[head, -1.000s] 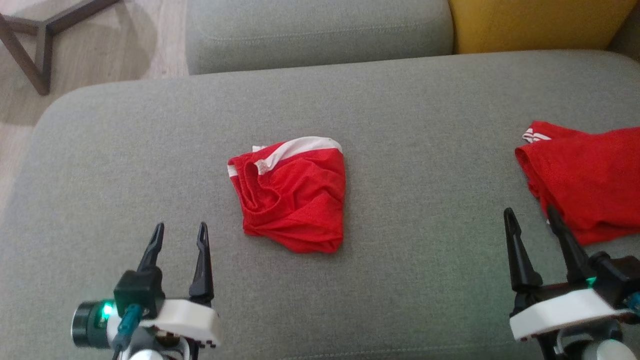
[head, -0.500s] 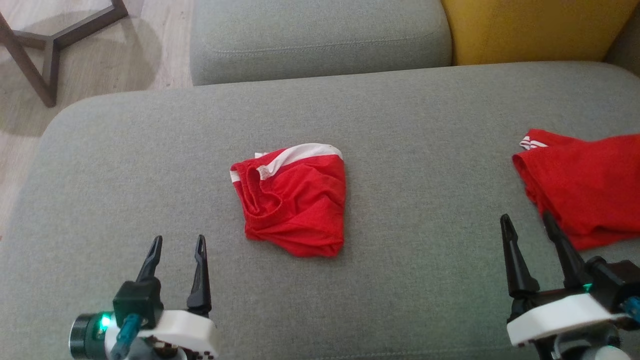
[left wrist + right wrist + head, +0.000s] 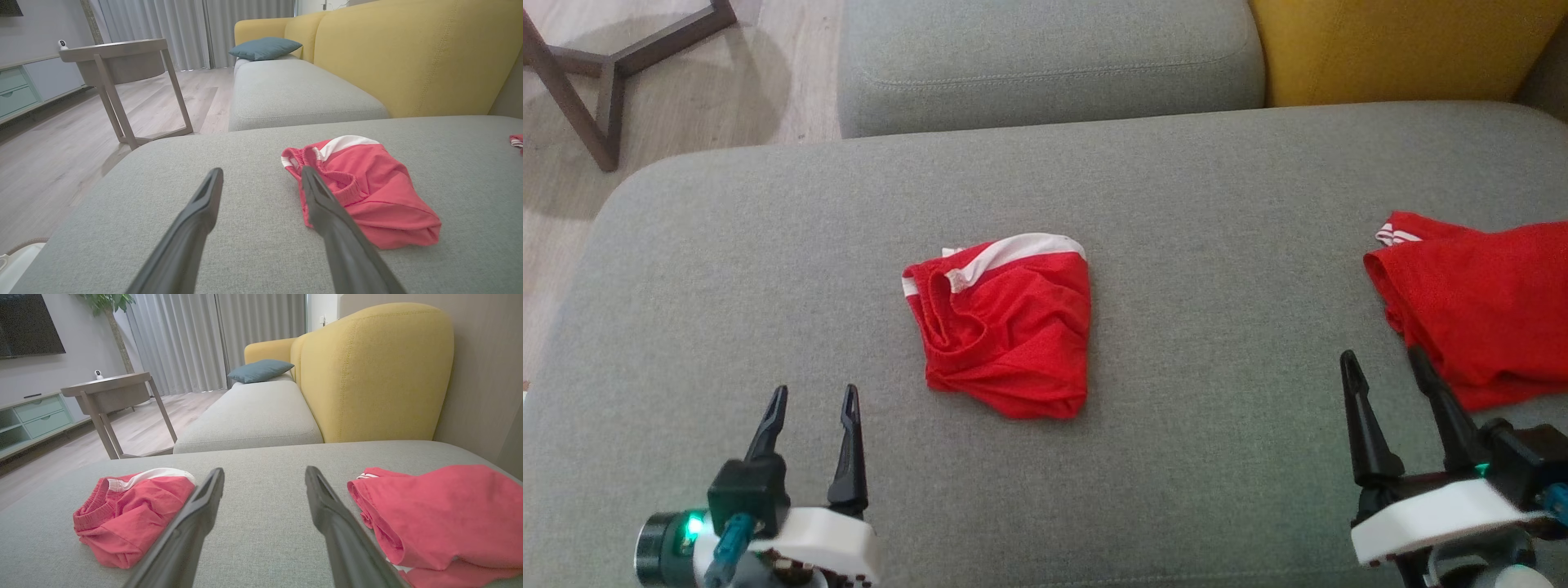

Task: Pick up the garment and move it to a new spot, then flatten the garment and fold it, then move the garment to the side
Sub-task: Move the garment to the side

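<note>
A folded red garment (image 3: 1005, 327) with a white band and elastic waist lies mid-cushion; I also see this garment (image 3: 367, 192) ahead-right in the left wrist view and, in the right wrist view, the garment (image 3: 130, 514) low on the left. A second red garment (image 3: 1482, 306) with white stripes lies at the right edge; that second garment (image 3: 445, 514) sits just right of the right fingers. My left gripper (image 3: 815, 395) is open at lower left, apart from the folded garment. My right gripper (image 3: 1382, 359) is open at lower right, beside the second garment, holding nothing.
Both garments rest on a grey sofa cushion (image 3: 1217, 204). Behind it sit another grey seat (image 3: 1045, 57) and a yellow backrest (image 3: 1405, 45). A wooden side table (image 3: 596, 73) stands on the floor at the far left. A blue pillow (image 3: 264, 47) lies far back.
The head camera tilted, shifting the whole picture slightly downward. Both grippers sit a little lower in the view and stay open. The garments lie as before.
</note>
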You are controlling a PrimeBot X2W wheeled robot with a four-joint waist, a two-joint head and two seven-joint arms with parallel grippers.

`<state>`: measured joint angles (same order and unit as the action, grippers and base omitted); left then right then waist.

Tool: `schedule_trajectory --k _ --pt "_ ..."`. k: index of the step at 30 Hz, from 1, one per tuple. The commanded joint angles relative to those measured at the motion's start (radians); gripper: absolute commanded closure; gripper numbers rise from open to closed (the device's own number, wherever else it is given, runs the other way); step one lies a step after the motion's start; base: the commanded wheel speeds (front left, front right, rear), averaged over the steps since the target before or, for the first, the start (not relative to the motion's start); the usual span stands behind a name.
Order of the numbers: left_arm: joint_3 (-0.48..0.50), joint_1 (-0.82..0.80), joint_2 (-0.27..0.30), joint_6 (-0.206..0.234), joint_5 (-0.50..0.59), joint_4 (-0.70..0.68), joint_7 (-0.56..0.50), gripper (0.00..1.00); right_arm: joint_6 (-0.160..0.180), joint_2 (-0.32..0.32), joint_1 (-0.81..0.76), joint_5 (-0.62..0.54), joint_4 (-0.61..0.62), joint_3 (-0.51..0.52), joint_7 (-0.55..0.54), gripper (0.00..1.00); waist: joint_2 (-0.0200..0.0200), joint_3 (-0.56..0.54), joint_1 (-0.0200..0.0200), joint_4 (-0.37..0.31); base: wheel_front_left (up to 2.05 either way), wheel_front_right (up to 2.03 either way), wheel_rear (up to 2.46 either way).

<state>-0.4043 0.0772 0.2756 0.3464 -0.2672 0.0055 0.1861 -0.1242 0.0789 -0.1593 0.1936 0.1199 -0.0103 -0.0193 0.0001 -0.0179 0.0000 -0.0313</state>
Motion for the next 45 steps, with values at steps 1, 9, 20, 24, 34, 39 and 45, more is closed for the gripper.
schedule_trajectory --k 1,9,20,24,34,39,45 --pt "0.037 -0.041 0.02 0.009 -0.008 -0.032 0.004 0.0 -0.007 0.007 0.023 0.002 0.037 -0.017 -0.002 0.0 -0.0001 0.001 0.0 0.0 0.0 0.0 0.0" --pt "0.033 -0.047 0.023 0.013 -0.007 -0.032 0.007 0.0 -0.007 0.006 0.024 0.001 0.036 -0.012 -0.005 0.0 -0.0001 0.002 0.0 0.003 0.0 0.0 0.0" --pt "0.019 -0.081 0.024 0.014 0.011 -0.046 0.021 0.0 -0.007 0.014 0.036 0.005 0.017 0.007 -0.008 0.0 -0.0001 0.03 0.0 0.046 0.0 0.0 0.0" --pt "0.009 -0.127 0.014 0.008 0.025 -0.058 0.034 0.0 -0.007 0.038 0.085 0.024 -0.033 -0.001 -0.014 0.0 -0.0001 0.083 0.0 0.102 0.0 0.0 0.0" --pt "-0.013 -0.219 -0.035 -0.009 0.044 -0.048 0.067 0.0 -0.007 0.074 0.269 0.086 -0.256 -0.114 -0.023 0.0 -0.0001 0.181 0.0 0.237 0.0 0.0 0.0" --pt "-0.018 -0.238 -0.058 -0.015 0.054 -0.04 0.073 0.0 -0.007 0.065 0.364 0.137 -0.384 -0.185 -0.056 0.0 -0.0001 0.204 0.0 0.281 0.0 0.0 0.0" --pt "-0.014 -0.255 -0.074 -0.021 0.069 -0.041 0.075 0.0 -0.007 0.053 0.444 0.189 -0.499 -0.224 -0.131 0.0 -0.0001 0.218 0.0 0.302 0.0 0.0 0.0"
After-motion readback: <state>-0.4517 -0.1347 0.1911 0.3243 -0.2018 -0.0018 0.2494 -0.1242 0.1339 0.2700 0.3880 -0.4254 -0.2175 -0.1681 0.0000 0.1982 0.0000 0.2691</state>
